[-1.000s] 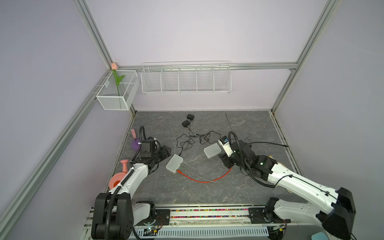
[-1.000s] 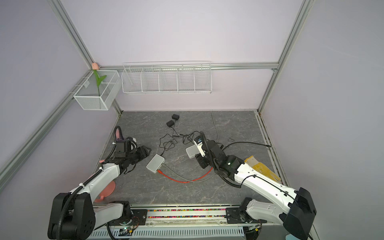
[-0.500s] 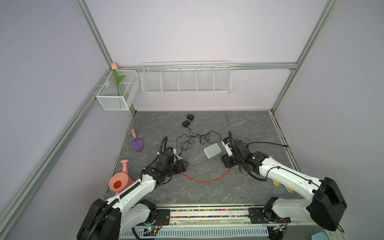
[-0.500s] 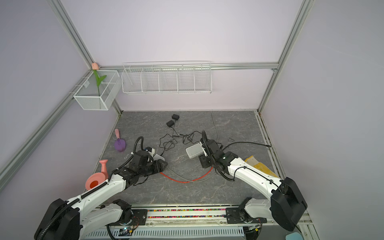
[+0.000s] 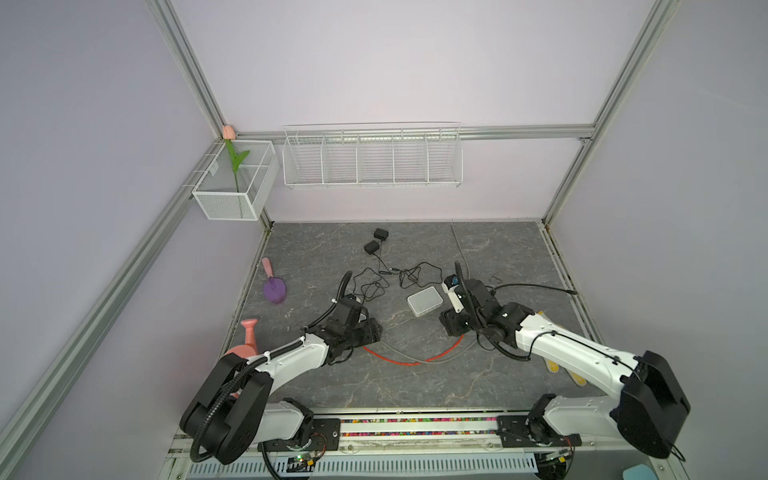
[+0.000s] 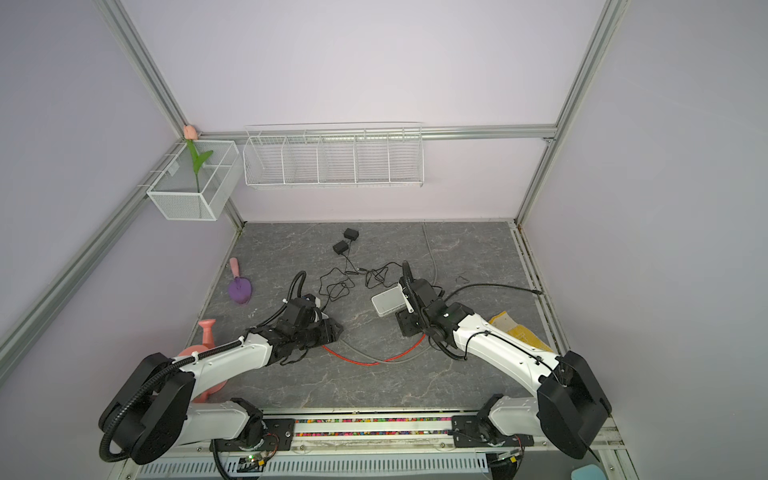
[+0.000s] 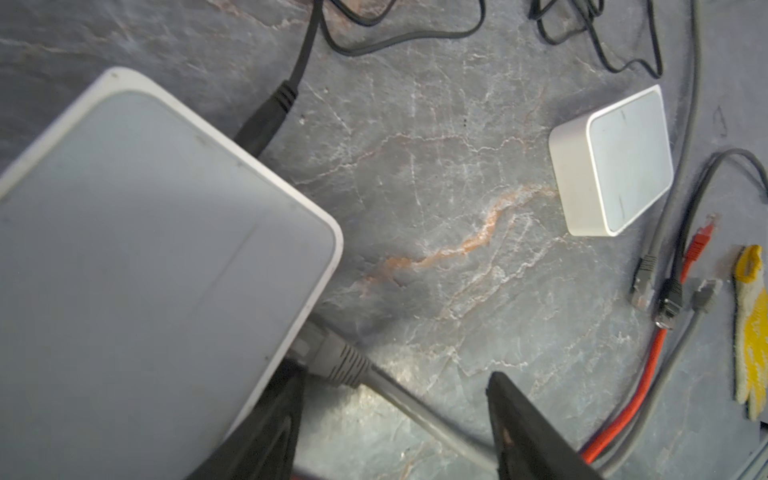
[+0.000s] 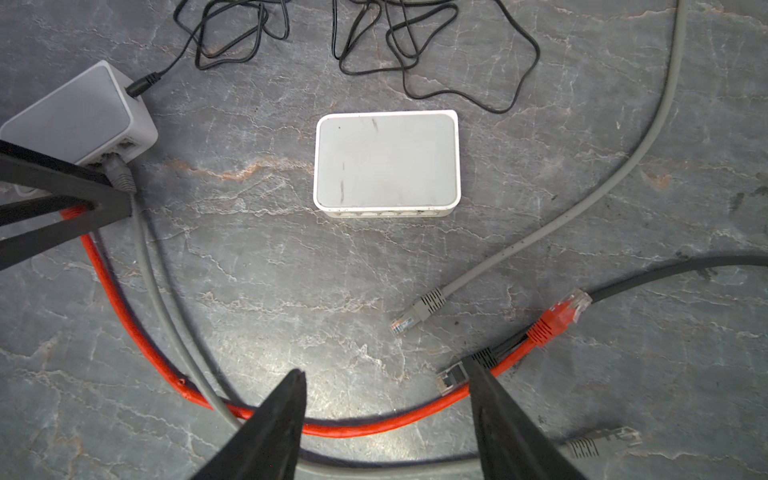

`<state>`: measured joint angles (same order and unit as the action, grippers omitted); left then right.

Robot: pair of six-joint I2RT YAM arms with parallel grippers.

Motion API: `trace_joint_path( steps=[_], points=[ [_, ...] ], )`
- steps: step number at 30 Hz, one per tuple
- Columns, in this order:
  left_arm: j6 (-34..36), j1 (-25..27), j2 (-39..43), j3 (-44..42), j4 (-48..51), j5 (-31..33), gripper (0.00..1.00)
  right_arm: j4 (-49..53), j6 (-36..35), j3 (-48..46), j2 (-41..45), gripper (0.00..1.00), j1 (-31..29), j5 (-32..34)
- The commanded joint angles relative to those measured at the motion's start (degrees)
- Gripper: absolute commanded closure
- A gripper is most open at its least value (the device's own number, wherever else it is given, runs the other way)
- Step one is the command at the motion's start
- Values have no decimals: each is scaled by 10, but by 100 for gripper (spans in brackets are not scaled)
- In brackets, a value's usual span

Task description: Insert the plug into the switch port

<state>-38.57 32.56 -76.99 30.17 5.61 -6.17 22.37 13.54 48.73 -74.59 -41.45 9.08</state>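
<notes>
Your right gripper, jaws open and empty, hung over the loose black cable plug. The plug lay just beside one fingertip, right of the tabletop centre, its long axis oblique and its tip turned away from the port row of the small white plastic switch. Your left gripper, also open, hovered over the second white switch; a second earlier it was at the left edge.

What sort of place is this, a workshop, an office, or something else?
Probably a robot test booth in a lab. Aluminium framing and plain walls enclose a small table; the left arm and right arm are mounted at its front; a network switch and loose cables lie as props.
</notes>
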Motion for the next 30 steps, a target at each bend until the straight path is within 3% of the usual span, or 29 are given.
trace_joint_path(
  steps=[1,9,14,17,19,23,27,30],
  points=[
    [4,-18,-16,33,26,54,29,-9,12,-14,14,34,2,-3],
    [64,-180,-9,71,45,20,27,-20,8,-27,-9,34,9,-6],
    [100,-301,-48,124,59,-28,27,-33,12,-27,-27,34,27,-20],
    [106,-352,-85,163,60,-13,27,-40,16,-26,-36,34,36,-34],
    [98,-384,-112,185,59,-65,29,-40,14,-22,-42,34,41,-38],
    [100,-351,-57,165,41,-86,31,-37,10,-21,-58,34,47,-34],
    [105,-249,35,136,69,-34,30,-85,47,-47,-77,34,97,-86],
    [78,-197,59,97,39,-57,29,-110,72,-51,-109,36,137,-109]
  ],
)
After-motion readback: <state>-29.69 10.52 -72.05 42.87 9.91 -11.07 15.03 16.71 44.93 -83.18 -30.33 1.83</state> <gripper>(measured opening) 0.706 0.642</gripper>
